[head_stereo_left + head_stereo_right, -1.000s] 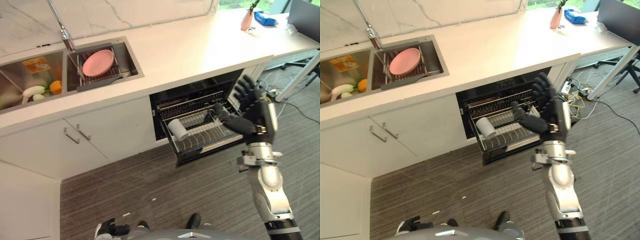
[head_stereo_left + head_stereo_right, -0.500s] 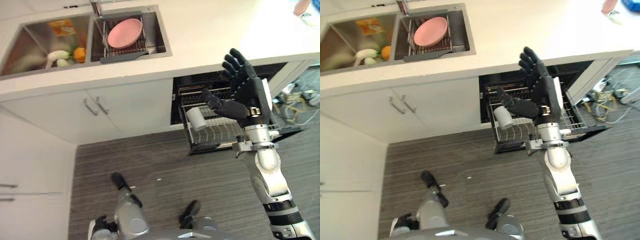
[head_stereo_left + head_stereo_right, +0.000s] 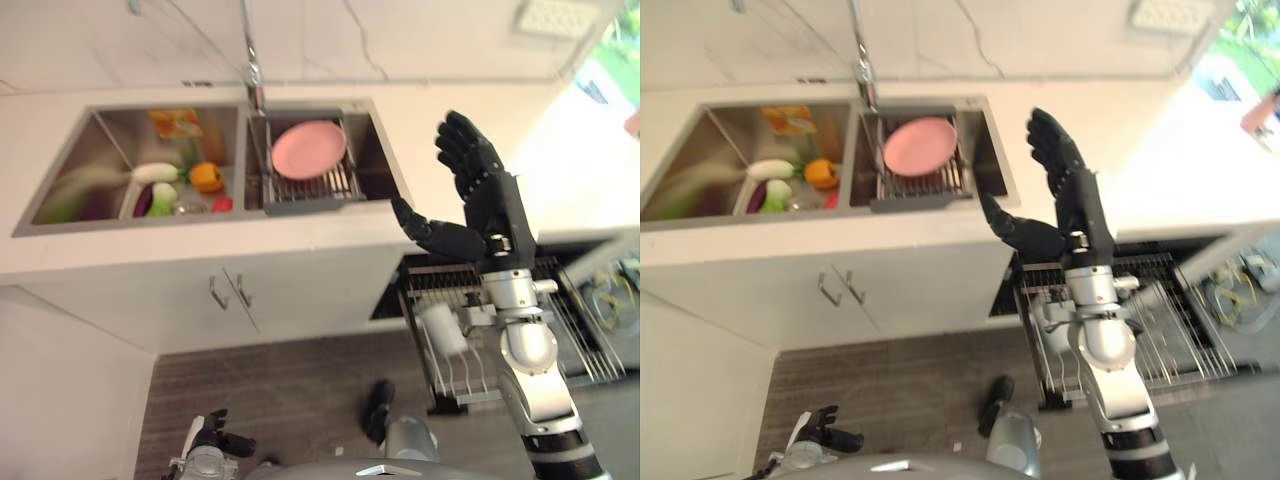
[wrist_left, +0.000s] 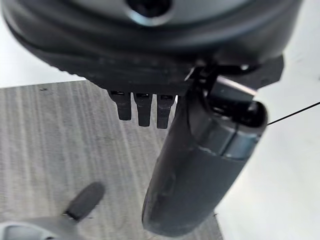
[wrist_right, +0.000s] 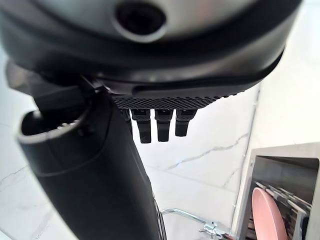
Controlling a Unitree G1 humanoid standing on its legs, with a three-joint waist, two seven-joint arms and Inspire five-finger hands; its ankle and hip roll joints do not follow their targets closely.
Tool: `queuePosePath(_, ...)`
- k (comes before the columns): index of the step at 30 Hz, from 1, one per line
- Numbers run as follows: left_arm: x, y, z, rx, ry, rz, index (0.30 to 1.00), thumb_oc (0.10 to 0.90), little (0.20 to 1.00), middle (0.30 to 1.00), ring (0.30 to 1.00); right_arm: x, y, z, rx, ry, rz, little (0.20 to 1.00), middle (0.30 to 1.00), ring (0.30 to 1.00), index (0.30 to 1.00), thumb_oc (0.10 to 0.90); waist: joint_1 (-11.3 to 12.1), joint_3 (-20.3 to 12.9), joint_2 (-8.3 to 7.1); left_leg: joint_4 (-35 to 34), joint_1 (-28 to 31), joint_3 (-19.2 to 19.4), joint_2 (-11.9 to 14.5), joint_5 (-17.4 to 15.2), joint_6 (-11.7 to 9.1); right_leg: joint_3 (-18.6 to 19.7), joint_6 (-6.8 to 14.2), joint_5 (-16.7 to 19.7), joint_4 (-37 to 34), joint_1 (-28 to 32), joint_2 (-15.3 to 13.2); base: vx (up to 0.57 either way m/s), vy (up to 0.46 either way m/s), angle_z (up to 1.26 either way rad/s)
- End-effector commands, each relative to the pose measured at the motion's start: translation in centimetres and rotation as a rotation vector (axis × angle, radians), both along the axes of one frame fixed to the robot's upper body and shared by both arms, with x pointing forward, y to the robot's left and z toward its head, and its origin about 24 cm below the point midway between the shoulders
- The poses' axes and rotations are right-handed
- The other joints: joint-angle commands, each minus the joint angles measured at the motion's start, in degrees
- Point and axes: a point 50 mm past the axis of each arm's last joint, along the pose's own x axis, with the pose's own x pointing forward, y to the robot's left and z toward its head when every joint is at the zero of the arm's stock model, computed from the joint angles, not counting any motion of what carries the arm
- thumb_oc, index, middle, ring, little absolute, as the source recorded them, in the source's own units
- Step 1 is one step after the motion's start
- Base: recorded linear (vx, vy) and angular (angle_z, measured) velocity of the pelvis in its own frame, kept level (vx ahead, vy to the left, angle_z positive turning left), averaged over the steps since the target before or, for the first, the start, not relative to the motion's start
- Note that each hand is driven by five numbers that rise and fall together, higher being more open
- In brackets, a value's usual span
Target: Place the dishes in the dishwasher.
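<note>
Along the back wall of pale marbled stone runs a white counter [image 3: 330,250] with a steel double sink [image 3: 100,165] set into it and a tap [image 3: 252,60] rising behind the divider. At the right basin a pink plate [image 3: 308,149] lies tilted on a wire rack [image 3: 305,185] that spans the basin. At the left basin sit a white vegetable [image 3: 155,172], an orange fruit [image 3: 205,177], something dark purple and a small red piece; an orange packet [image 3: 176,122] leans on the far wall of that basin. Below the counter are white cabinet doors with two slim metal handles [image 3: 228,292], and the floor [image 3: 290,390] is grey striped carpet.

To the right, under the counter, the dishwasher stands open with its wire basket [image 3: 500,345] pulled out over the floor. A white cup [image 3: 441,328] lies on its side at the basket's left end; the rest of the rack is partly hidden by the arm.

The right hand [image 3: 478,195] is raised in front of the counter edge, between the sink and the dishwasher, fingers straight and spread, thumb stuck out toward the sink, holding nothing. Its wrist view shows the same straight fingers, with the pink plate and rack past them.

The left hand [image 4: 165,110] shows in its own wrist view, hanging over the carpet beside a white panel, fingers and thumb loose and empty
</note>
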Motion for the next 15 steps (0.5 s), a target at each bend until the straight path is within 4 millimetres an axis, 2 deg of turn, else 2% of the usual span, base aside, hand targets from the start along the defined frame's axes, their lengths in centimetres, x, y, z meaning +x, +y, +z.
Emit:
queuePosePath(1,1.4,-1.7,0.0,-0.035,-0.035,-0.028,0.900,0.800,0.900,0.900,0.900,-1.2,-1.2,6.1,0.022,-0.338,-0.019,0.900,0.900,0.900,0.900,0.800,-0.77,1.85,0.94,-0.05,-7.31,-0.22,4.09,9.58,-2.01,-1.00,10.89,-7.88,-7.67,16.16,-0.16,0.11,-0.135,-0.32)
queuePosePath(4,0.9,-2.1,-0.2,-0.047,-0.016,-0.028,0.900,0.800,0.900,0.900,0.900,-1.0,-1.4,5.8,0.020,-0.322,-0.030,0.900,0.900,0.900,0.900,0.800,-0.72,1.19,1.51,0.13,-6.64,0.27,4.51,10.23,-2.67,-0.98,10.35,-8.07,-9.85,17.88,1.09,0.08,-0.106,-0.21)
queuePosePath(8,0.6,-2.8,-0.5,-0.062,0.008,-0.050,0.900,0.800,0.900,0.900,0.900,-1.2,-1.8,5.9,0.015,-0.317,-0.018,0.900,0.900,0.900,0.900,0.800,-1.33,1.35,2.74,0.99,-5.63,1.68,6.77,12.37,-4.89,-0.76,8.90,-9.49,-12.59,20.66,3.75,0.10,-0.187,-0.27)
queuePosePath(11,0.4,-2.6,-0.5,-0.058,0.019,-0.030,0.900,0.800,0.900,0.900,0.900,-1.3,-2.0,6.1,0.018,-0.326,-0.019,0.900,0.900,0.900,0.900,0.800,-1.64,2.12,2.90,3.90,-5.82,2.31,8.60,12.29,-5.99,-0.12,8.00,-10.41,-12.87,21.19,4.79,0.06,-0.164,-0.25)
queuePosePath(13,0.2,-2.3,-0.6,-0.048,0.026,-0.005,0.900,0.800,0.900,0.900,0.900,-1.3,-2.1,6.2,0.044,-0.328,-0.003,0.900,0.900,0.900,0.900,0.800,-1.67,3.02,2.71,9.40,-6.88,2.21,10.89,11.41,-7.33,1.36,7.05,-11.70,-12.84,21.62,5.69,0.20,-0.332,0.03)
queuePosePath(14,0.2,-1.9,-0.5,-0.034,0.024,0.004,0.900,0.800,0.900,0.900,0.900,-1.3,-1.7,6.7,0.067,-0.346,0.035,0.900,0.900,0.900,0.900,0.800,-1.11,4.27,2.30,18.04,-8.52,0.25,13.08,12.13,-8.72,3.28,5.60,-13.16,-12.79,22.20,6.87,0.28,-0.441,-0.02)
queuePosePath(15,0.2,-1.8,-0.4,-0.027,0.020,0.009,0.900,0.800,0.900,0.900,0.900,-1.4,-1.5,7.0,0.065,-0.365,0.045,0.900,0.900,0.900,0.900,0.800,-0.65,5.13,1.99,24.06,-10.28,-1.14,14.87,12.62,-9.24,4.17,4.69,-14.42,-13.02,22.82,7.65,0.33,-0.483,0.00)
